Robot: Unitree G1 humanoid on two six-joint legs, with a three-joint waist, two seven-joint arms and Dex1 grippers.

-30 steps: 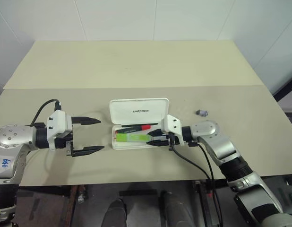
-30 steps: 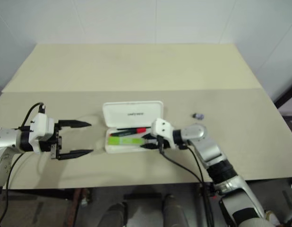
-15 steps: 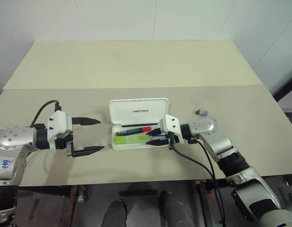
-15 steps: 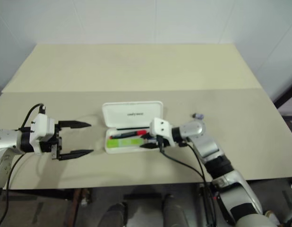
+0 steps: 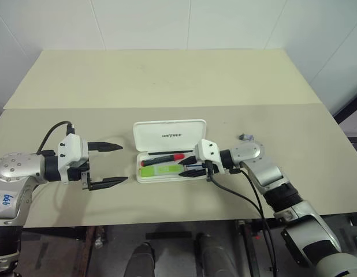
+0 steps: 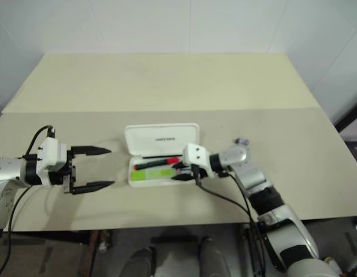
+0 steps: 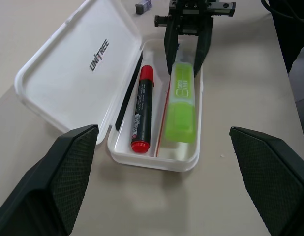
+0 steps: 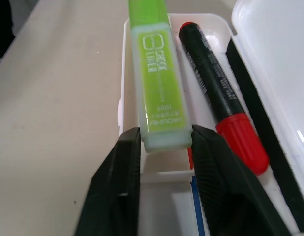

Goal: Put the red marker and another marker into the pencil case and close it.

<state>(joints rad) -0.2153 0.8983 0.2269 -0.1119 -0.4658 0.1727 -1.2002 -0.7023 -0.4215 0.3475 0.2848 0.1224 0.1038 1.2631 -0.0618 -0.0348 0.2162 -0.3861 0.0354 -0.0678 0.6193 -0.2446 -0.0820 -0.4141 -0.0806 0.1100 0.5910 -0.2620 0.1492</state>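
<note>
The white pencil case (image 5: 170, 135) lies open at the table's middle, its lid folded back. In its tray the red marker (image 7: 142, 105) lies on the lid side. The green highlighter (image 7: 182, 108) lies flat beside it, nearer the front wall. My right gripper (image 5: 188, 166) reaches into the tray's right end. Its fingers (image 8: 130, 162) are closed on the highlighter's (image 8: 159, 88) end from both sides, next to the marker's red cap (image 8: 240, 140). My left gripper (image 5: 116, 163) hovers left of the case, open wide and holding nothing.
A tiny purple object (image 5: 246, 137) lies on the table to the right of the case, behind my right arm. The tabletop (image 5: 167, 81) is bare behind the case, and its front edge runs close in front of both grippers.
The right gripper's fingers still hold the highlighter at the tray. The left arm has not moved.
</note>
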